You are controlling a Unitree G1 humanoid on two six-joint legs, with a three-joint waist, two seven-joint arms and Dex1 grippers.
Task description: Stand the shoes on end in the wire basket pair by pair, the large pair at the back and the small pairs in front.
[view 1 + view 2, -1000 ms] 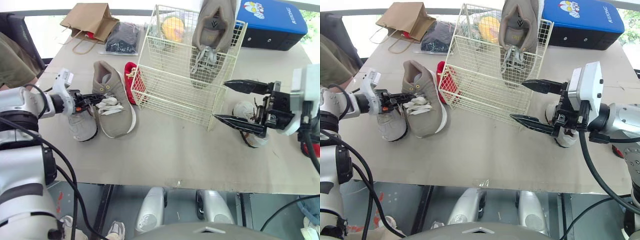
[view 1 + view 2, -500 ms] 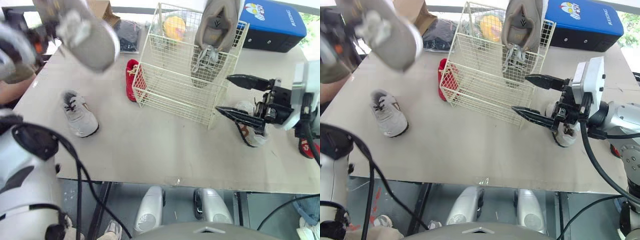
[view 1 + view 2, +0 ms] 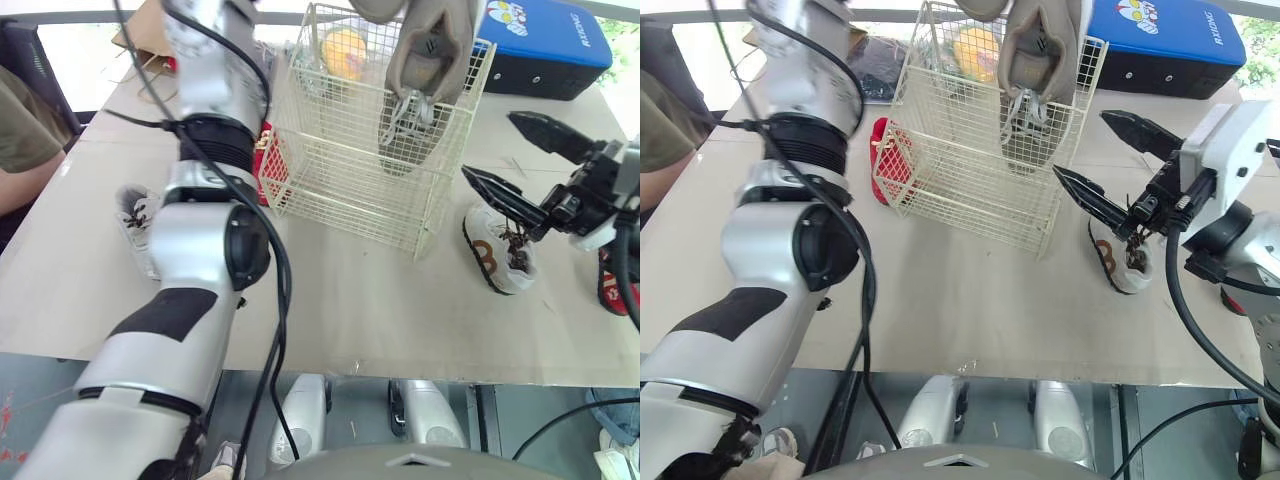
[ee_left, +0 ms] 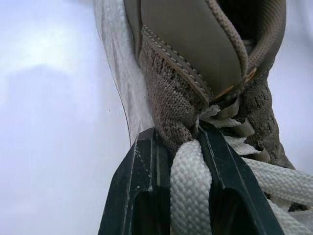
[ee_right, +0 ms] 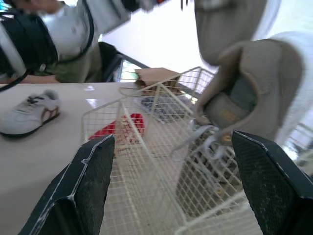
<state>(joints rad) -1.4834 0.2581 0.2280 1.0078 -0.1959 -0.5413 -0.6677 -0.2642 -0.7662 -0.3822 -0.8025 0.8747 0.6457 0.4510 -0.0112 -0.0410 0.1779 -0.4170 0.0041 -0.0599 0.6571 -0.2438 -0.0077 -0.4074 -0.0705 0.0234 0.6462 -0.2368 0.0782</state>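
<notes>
White small shoe point(image 3: 497, 255): flat on the worktop point(image 3: 330, 300) at the front right, just below the right gripper.
Grey small shoe point(image 3: 132, 212): flat at the front left, partly hidden behind the left arm.
Right gripper point(image 3: 488, 143): fingers point(image 5: 93, 166) spread wide and holding nothing; it hovers beside the basket's right front corner.
Red small shoe point(image 3: 264, 158): outside the basket, close against its left wall.
Wire basket point(image 3: 340, 175): mid-worktop, no shoe in its front part.
Standing tan shoe point(image 3: 430, 60): on end at the back right of the basket, toe down, heel above the rim, laces hanging loose.
Left gripper point(image 4: 178, 134): held high over the basket's back, fingers point(image 4: 146, 166) clamped on the tongue and lace of the held tan shoe point(image 4: 195, 49).
Coming move: the held shoe hangs above and just left of its mate, so the way in looks straight down into the back-left gap, long axis upright.
In the way: a yellow thing point(image 3: 345, 50) shows through the wires at that corner, and I cannot tell whether it is inside or behind; the mate's laces could also snag.
Far edge: blue case point(image 3: 545, 40) and paper bag point(image 3: 140, 25).
</notes>
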